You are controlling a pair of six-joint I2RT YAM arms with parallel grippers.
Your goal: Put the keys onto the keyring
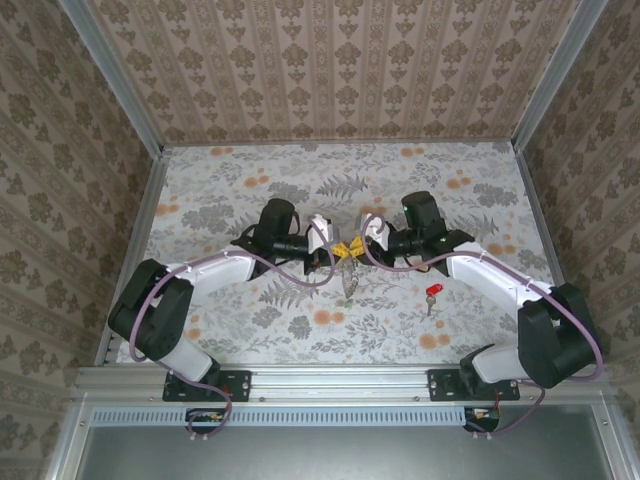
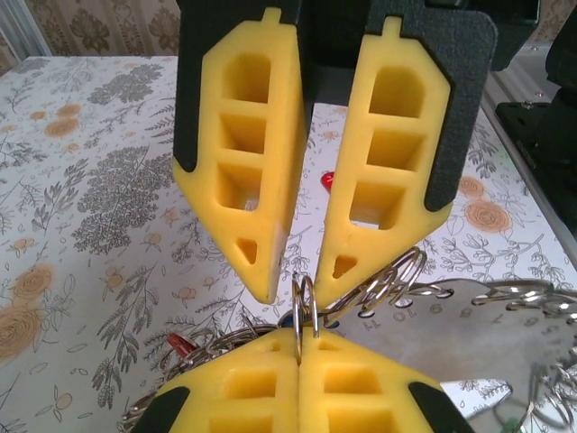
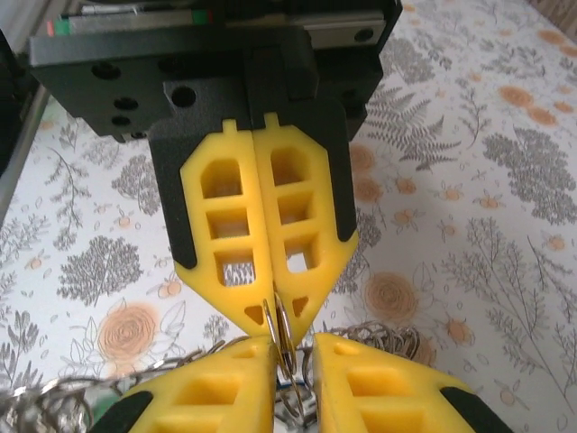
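Nearest the left wrist lens, the left hand [image 2: 298, 347] is clenched on the keyring [image 2: 297, 314]. It pinches one thin double-wire loop edge-on at its tips, while the other silvery coils spill away toward 3 and 8 o'clock. Facing it from 12 o'clock, the right hand [image 2: 305, 281] is released, its tips a little apart with the top of that loop standing between them. From above, both hands meet over the middle of the counter [image 1: 250, 180], with coils dangling at 6 o'clock beneath them. A loose red key [image 1: 433, 293] lies on the counter at 4 o'clock, well apart. This looks like the steadying step before threading. Next, I judge, the right hand must close on the loop before a free hand can lift that key by its head with the hole exposed, and feed it onto the held wire without tugging the loop free.
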